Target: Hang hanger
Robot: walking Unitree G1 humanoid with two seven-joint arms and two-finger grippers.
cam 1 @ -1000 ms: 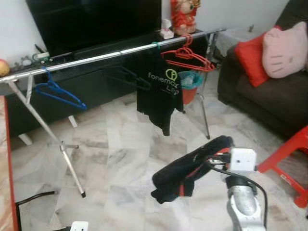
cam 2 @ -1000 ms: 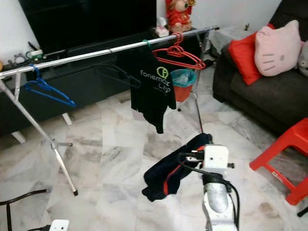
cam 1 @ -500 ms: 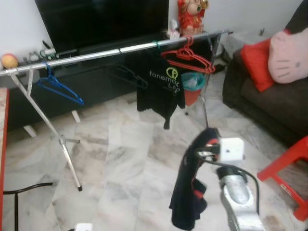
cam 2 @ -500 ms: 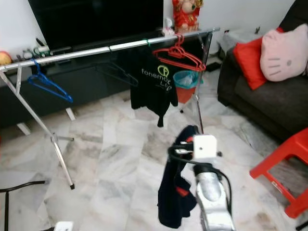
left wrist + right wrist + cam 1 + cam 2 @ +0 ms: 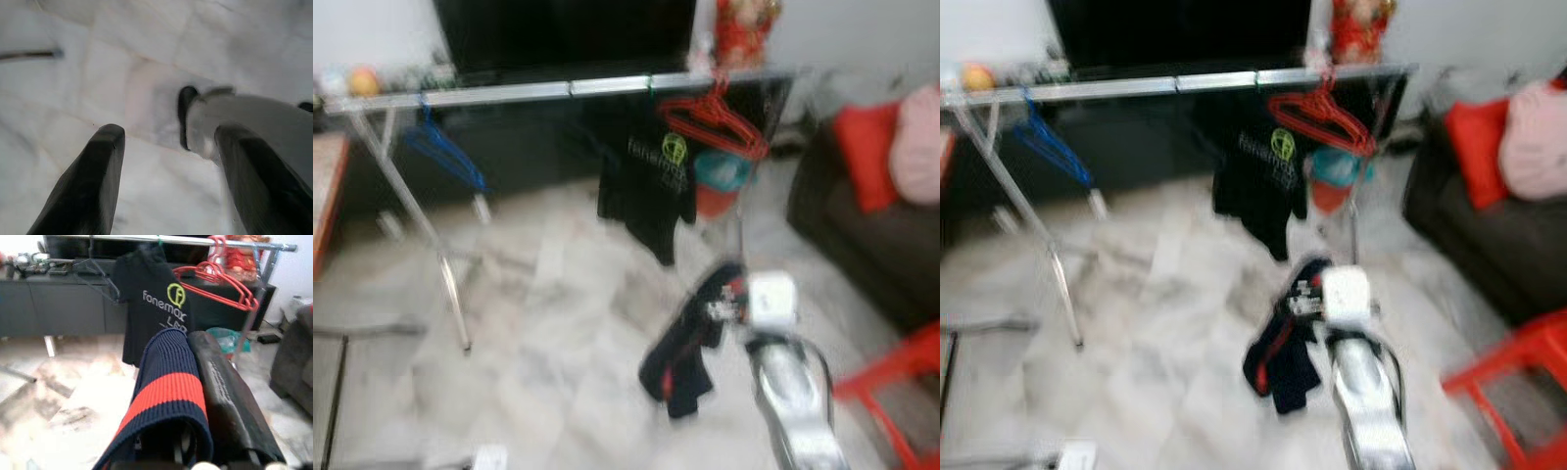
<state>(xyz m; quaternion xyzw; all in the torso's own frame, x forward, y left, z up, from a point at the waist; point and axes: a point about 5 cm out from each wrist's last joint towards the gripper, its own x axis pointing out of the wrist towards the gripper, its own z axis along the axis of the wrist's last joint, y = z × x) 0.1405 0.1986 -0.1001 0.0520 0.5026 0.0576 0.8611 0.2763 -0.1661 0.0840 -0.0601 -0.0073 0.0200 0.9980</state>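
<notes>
My right gripper (image 5: 722, 309) is held out at mid-height, shut on a dark navy garment with a red stripe (image 5: 683, 354) that droops below it. In the right wrist view the garment (image 5: 166, 391) lies folded over one black finger (image 5: 222, 387), facing the rack. The silver rail (image 5: 558, 90) crosses the back, carrying a blue hanger (image 5: 445, 157), a black printed T-shirt (image 5: 651, 191) and red hangers (image 5: 717, 119). An empty black hanger (image 5: 98, 276) hangs beside the shirt. My left gripper (image 5: 166, 132) hangs low over the marble floor, open and empty.
A dark sofa (image 5: 862, 225) with a red cushion (image 5: 864, 155) stands at the right, and a red stool (image 5: 901, 377) is near my right arm. The rack's slanted leg (image 5: 421, 215) is at the left, with a teal bin (image 5: 720, 171) behind the rail.
The view has shifted and blurred as the camera moved, and the rack looks about as near as before. The garment, lifted half a second ago, now hangs bunched lower to the left of my right gripper.
</notes>
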